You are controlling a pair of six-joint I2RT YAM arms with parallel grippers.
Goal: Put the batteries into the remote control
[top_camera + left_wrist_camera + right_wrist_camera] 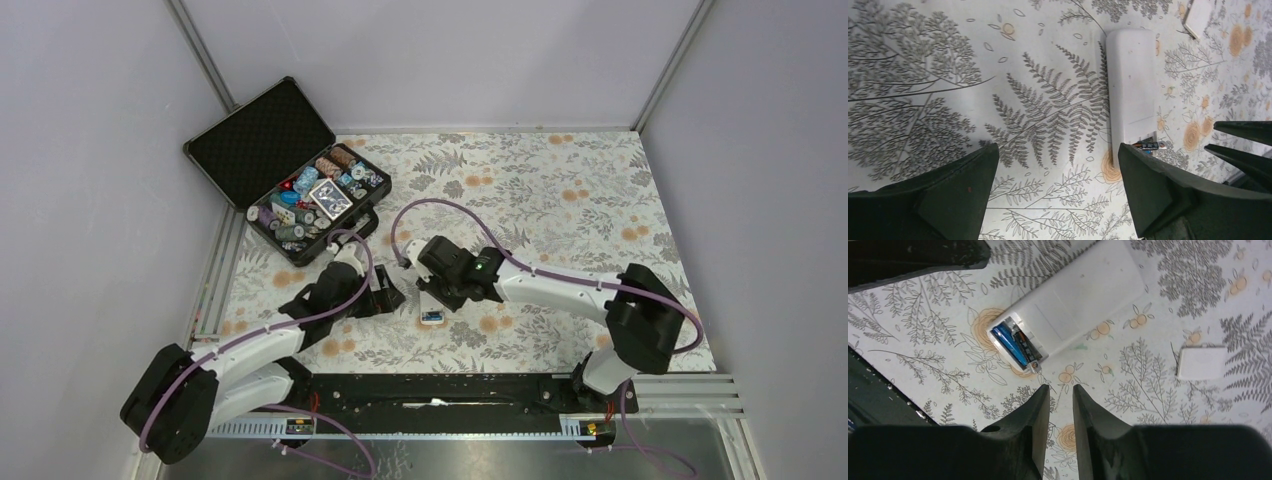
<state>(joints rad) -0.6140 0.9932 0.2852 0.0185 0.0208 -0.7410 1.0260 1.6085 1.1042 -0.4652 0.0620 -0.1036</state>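
My right pincer (1060,390), barely parted and empty, hangs just before the white plastic rectangular remote control (1083,300). It lies back-up, so the thin blue and dark cylindrical batteries (1010,342) show in its uncovered near end. Farther right lies a small white square cover (1200,362). My left pincer (1058,150) gapes wide, empty.

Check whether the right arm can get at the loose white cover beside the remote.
Probably yes. The cover lies flat in the open, apart from the remote, with nothing between it and the right gripper, which is empty, jaws slightly parted. Flat as it is, pinching it may be awkward.
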